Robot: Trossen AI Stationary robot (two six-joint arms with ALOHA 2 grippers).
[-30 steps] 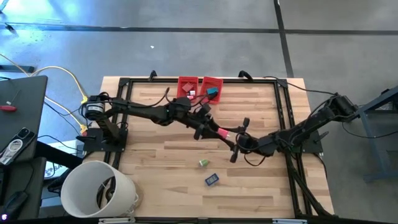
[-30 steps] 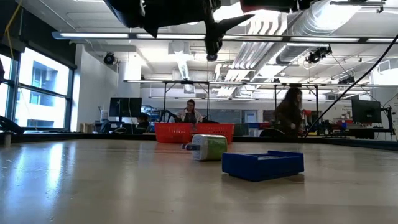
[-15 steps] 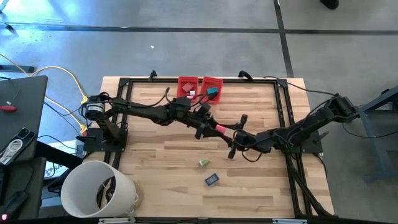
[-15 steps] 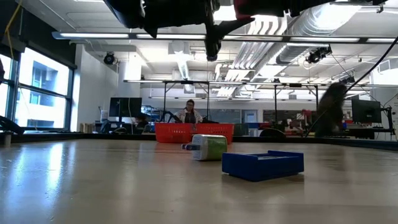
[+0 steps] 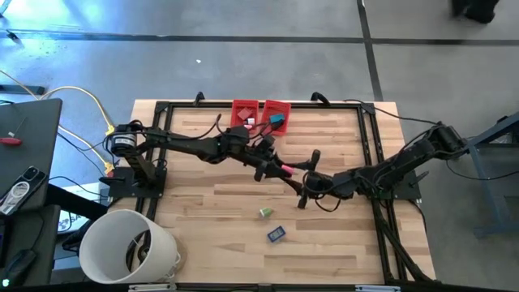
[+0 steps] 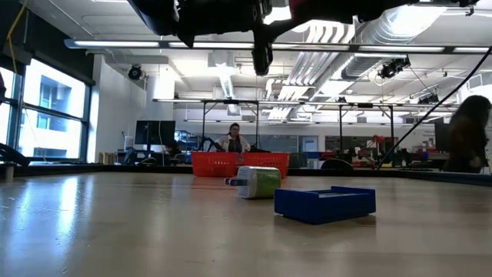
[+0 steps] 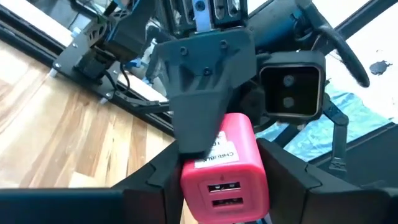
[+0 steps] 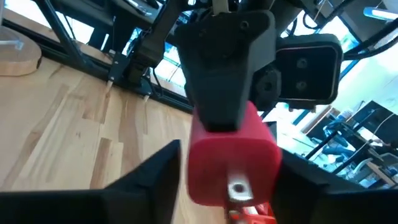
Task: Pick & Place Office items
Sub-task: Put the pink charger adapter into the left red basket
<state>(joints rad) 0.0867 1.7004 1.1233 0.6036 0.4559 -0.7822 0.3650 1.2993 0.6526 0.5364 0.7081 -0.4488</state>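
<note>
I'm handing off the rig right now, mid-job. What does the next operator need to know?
Left claw: closed around the pink charger, held above mid-table.
Right claw: meets it on the same charger; grip unclear.
Done: a few pieces lie in the two red bins at the far edge.
Left: finish the handover and bin the charger, then the green piece and the dark blue piece lying on the table.

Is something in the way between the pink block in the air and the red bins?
Nothing visible: bare wood lies between the pink plastic charger block, held by the left pincer, and the two red plastic bins.
</note>
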